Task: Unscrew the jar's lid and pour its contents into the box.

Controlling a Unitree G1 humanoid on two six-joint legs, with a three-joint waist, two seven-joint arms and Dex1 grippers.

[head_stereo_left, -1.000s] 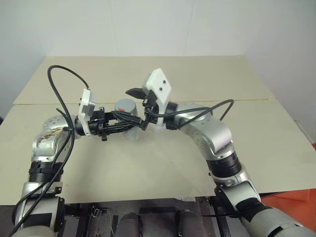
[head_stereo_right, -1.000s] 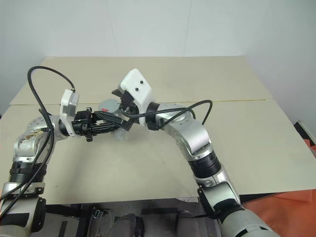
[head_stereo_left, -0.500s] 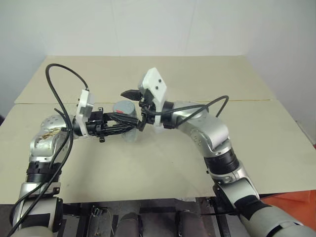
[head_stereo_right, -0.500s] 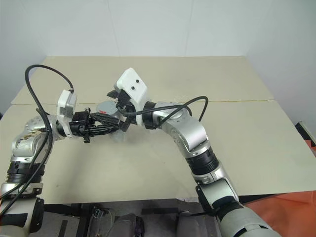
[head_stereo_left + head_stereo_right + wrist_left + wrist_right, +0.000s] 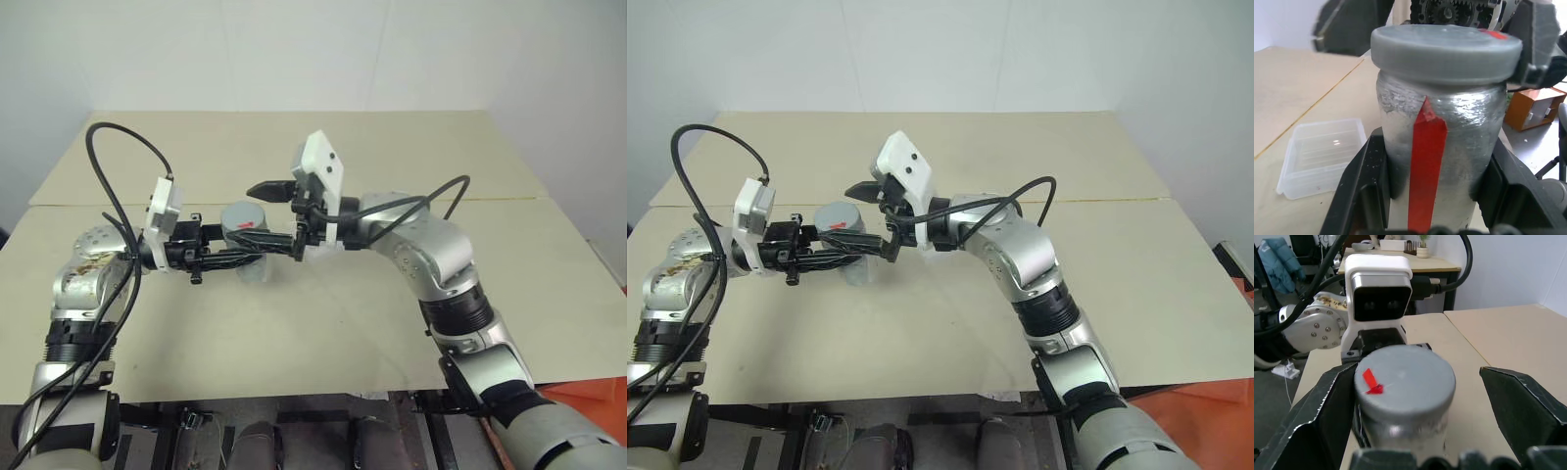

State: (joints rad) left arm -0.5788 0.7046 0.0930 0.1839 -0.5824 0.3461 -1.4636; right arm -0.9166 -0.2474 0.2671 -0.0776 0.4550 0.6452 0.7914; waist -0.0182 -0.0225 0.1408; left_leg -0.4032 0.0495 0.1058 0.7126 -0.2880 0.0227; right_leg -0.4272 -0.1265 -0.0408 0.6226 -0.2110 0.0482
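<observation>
The jar (image 5: 1437,147) is held off the table (image 5: 323,323), over its middle and towards the left edge, upright with the lid (image 5: 1446,51) still on top. The left gripper (image 5: 257,253) is clenched on the jar's body from the side, one black finger on each flank, low enough to leave the lid and the shoulder under it free. This looks deliberate: a firm side grip keeps the jar from turning while the other claw works the lid, and keeping it upright stops the contents spilling once the lid loosens.

The right gripper (image 5: 1415,396) faces it from the other side with its jaws spread wide, one finger (image 5: 1327,416) close beside the lid and the other well apart; it grasps nothing. The spread suits the lid's width, so it seems placed to close on the lid for a twist.

The box (image 5: 1322,156) lies flat on the table beyond and below the jar, empty as far as can be seen, waiting for the pour.

Both forearms reach in towards each other, elbows out, wrists bent so that each claw points roughly level at the other, the left from the left edge, the right from the right. The contents are hidden inside the jar.
</observation>
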